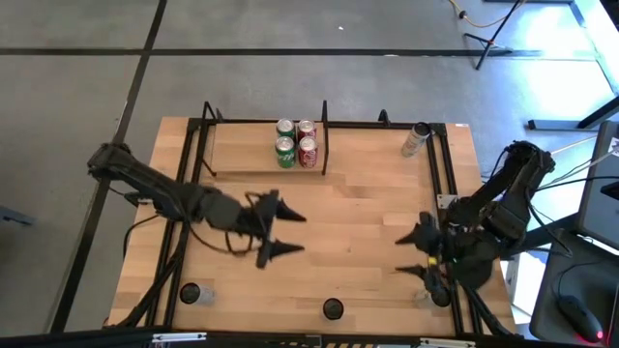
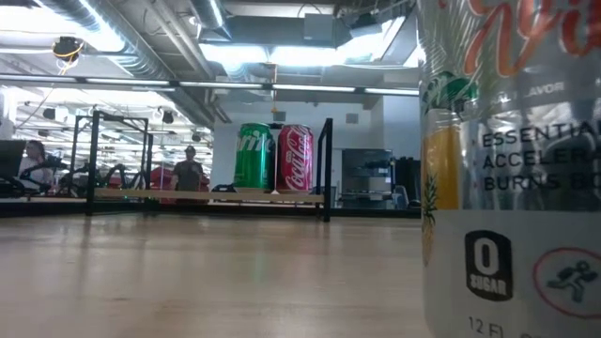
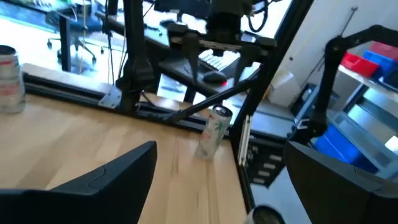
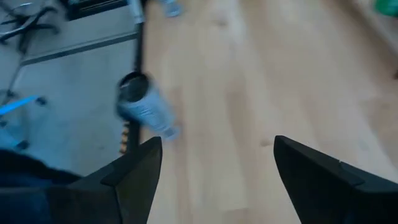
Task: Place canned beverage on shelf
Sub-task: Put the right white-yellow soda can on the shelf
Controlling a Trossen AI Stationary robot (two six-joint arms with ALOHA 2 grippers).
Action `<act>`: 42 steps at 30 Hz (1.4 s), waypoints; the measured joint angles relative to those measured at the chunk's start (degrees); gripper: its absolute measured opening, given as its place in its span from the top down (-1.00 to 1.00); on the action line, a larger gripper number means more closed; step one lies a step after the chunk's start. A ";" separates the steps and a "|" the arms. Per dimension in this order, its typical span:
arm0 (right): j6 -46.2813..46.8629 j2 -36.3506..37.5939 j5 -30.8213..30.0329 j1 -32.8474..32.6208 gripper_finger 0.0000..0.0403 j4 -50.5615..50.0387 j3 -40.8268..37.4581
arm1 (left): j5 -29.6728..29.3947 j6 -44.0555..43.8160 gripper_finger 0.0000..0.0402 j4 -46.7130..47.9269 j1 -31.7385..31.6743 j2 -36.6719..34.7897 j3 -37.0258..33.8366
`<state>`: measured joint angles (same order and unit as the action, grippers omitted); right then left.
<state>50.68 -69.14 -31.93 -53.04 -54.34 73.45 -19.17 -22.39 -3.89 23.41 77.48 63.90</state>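
I see my left gripper (image 1: 280,230) in the middle of the table, its arm stretched high from the left side, fingers wide open and holding nothing. My right gripper (image 1: 423,253) sits near the right edge, arm folded up, fingers open and empty too. The shelf (image 1: 242,147) is at the far side with four cans (image 1: 296,143) on it. One silver can (image 1: 416,139) stands alone far right, off the shelf

robotics lab: exposed ceiling ducts (image 2: 141,42), more test rigs (image 2: 117,155), seated person (image 2: 36,164).
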 joint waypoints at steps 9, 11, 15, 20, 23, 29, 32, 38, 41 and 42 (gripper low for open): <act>6.80 -4.37 -0.45 -9.36 -0.48 2.43 0.00 | -6.84 0.58 -0.71 -18.70 8.21 14.03 0.00; 9.15 -5.39 -0.42 -10.91 -0.48 2.42 0.00 | -8.07 0.57 -0.71 -20.07 9.30 16.98 0.74; 11.83 -6.93 -0.43 -12.86 -0.48 2.42 0.00 | -8.28 1.91 -0.71 -20.05 10.62 23.03 4.64; 12.76 -8.13 1.05 -12.98 -0.48 2.38 0.00 | -8.10 3.42 -0.71 -17.63 11.45 28.49 9.14; 12.74 -8.29 1.67 -12.96 -0.48 2.38 0.00 | -8.11 3.41 -0.71 -17.56 12.02 30.18 9.76; 12.55 -8.33 1.55 -12.94 -0.48 2.20 0.00 | -7.19 1.61 -0.71 -17.50 12.19 33.02 9.81; 12.55 -8.33 1.56 -12.96 -0.48 2.09 0.00 | -6.03 1.02 -0.71 -17.63 12.12 34.33 9.81; 12.52 -8.33 1.56 -12.94 -0.48 1.92 0.00 | -3.78 -0.54 -0.71 -17.53 12.19 36.65 9.79; 12.52 -8.33 1.56 -12.94 -0.48 1.85 0.00 | -3.83 -0.62 -0.71 -17.88 12.10 37.17 9.83; 12.52 -8.33 1.56 -12.94 -0.48 1.81 0.00 | -4.03 -0.55 -0.71 -17.77 12.03 37.32 9.84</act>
<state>63.20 -77.47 -30.37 -65.98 -52.53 73.45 -23.20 -22.94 -21.67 35.43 114.80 73.73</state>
